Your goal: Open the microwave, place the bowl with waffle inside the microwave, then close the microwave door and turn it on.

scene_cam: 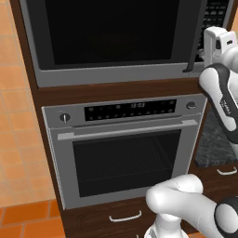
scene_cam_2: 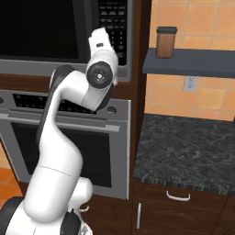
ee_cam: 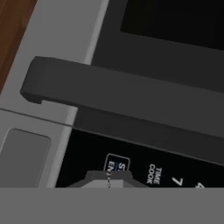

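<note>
The microwave (scene_cam: 111, 32) sits built in above the oven, its dark glass microwave door (scene_cam: 116, 28) closed flush. The slim black handle (scene_cam: 195, 42) runs down the door's right side and crosses the hand view as a thick dark bar (ee_cam: 122, 96). My gripper (ee_cam: 108, 177) is shut, its fingertips pressed together right at a white-outlined button (ee_cam: 117, 162) on the black keypad (ee_cam: 148, 168), just below the handle. The white hand (scene_cam_2: 98, 43) reaches up to the keypad (scene_cam_2: 112, 20) in the right base view. The bowl and waffle are out of view.
A silver oven (scene_cam: 125, 148) with two knobs and a bar handle sits below the microwave. To the right lies a dark stone counter (scene_cam_2: 183, 151), and above it a grey shelf (scene_cam_2: 193, 62) holds a brown jar (scene_cam_2: 165, 42). Drawers with white handles run along the bottom.
</note>
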